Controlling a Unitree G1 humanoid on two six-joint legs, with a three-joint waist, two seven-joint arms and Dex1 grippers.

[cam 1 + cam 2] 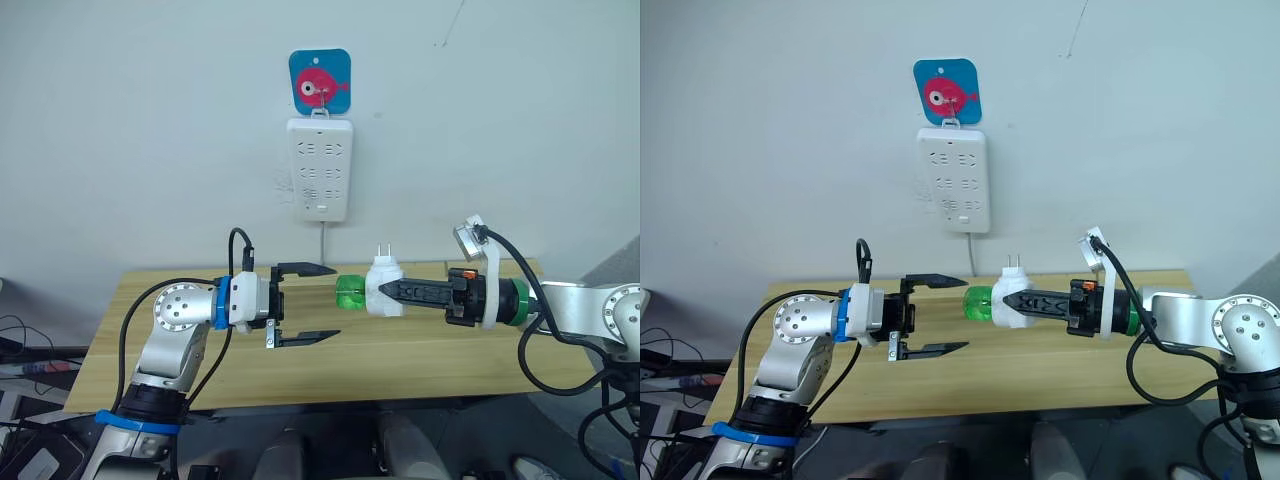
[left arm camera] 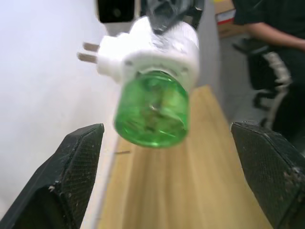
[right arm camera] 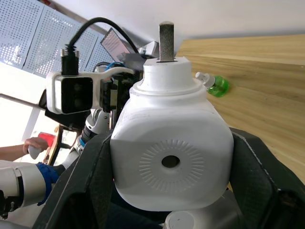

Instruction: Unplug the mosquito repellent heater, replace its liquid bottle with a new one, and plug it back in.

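tabletop: wooden, running under both my arms, with a spare green bottle standing on it past my right gripper's load, looks like the new one
power strip: hanging on the wall above and behind my grippers, every socket free, so the unplug step is done
mosquito repellent heater: held in the air over the tabletop, prongs up, clenched in my right gripper
left gripper: fingers spread wide, grasping nothing, lined up just short of the bottle end
old green bottle: screwed into the heater, pointing straight at my left gripper
progress: roughly a third in, I reckon
left to do: twist the old bottle off, fit the new one, plug back in
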